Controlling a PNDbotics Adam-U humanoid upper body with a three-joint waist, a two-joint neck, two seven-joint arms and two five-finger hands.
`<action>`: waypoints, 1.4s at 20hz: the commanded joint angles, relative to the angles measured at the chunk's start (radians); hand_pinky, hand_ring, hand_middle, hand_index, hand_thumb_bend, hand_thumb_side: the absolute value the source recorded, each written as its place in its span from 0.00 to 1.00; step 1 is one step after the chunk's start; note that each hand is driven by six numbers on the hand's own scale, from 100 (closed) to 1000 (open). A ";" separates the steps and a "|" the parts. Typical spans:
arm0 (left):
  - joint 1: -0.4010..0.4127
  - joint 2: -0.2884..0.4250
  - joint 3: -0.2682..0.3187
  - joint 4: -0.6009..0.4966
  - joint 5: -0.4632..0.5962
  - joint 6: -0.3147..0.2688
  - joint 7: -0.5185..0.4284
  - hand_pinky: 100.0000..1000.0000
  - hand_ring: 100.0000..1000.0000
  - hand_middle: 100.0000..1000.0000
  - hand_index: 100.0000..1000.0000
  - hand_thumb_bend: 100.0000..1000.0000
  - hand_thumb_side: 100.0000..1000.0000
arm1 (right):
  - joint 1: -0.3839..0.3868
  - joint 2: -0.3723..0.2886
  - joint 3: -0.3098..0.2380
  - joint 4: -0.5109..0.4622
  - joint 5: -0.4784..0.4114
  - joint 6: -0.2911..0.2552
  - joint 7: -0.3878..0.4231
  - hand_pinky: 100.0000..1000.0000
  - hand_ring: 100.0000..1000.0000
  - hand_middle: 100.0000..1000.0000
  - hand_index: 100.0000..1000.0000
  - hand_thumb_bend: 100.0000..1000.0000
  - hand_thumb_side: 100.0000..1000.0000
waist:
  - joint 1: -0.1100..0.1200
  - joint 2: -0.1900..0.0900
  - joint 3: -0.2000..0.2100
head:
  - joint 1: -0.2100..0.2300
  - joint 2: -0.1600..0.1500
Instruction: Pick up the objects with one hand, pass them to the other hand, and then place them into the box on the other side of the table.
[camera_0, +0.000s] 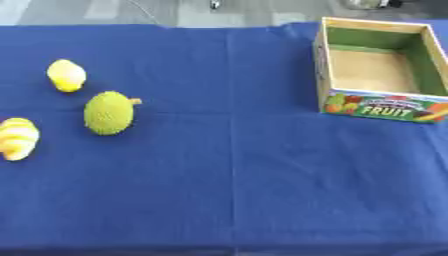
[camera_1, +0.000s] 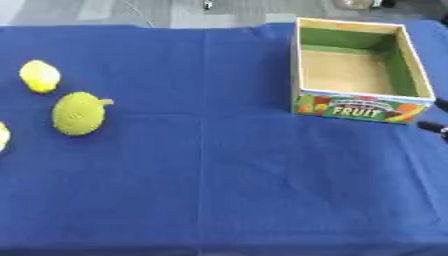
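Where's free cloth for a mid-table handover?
Widest bare patch: the blue tablecloth between the green spiky fruit and the box, and the whole near strip. Crowded on the left: lemon, spiky fruit and striped fruit sit close together. The box is empty.

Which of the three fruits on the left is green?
The bumpy oval fruit with a short stem, lying nearest the box. The lemon and the striped fruit are yellow.
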 joint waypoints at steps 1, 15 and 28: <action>-0.053 0.113 -0.065 0.061 -0.015 0.048 -0.046 0.73 0.66 0.60 0.72 0.66 0.49 | 0.008 -0.026 -0.007 -0.019 0.012 -0.003 -0.004 0.67 0.93 0.95 0.95 0.00 0.69 | 0.016 -0.015 0.000 | 0.003 -0.006; -0.203 0.421 -0.419 0.102 0.165 0.267 -0.265 0.80 0.76 0.70 0.77 0.75 0.38 | 0.002 -0.027 0.013 -0.019 0.019 0.012 0.006 0.67 0.93 0.95 0.95 0.00 0.70 | 0.006 -0.012 -0.029 | 0.074 -0.001; -0.286 0.409 -0.472 0.073 0.228 0.455 -0.491 0.81 0.78 0.72 0.76 0.74 0.35 | -0.007 -0.001 0.014 -0.019 0.040 0.027 0.003 0.67 0.93 0.95 0.95 0.00 0.72 | 0.001 0.017 -0.036 | 0.063 -0.030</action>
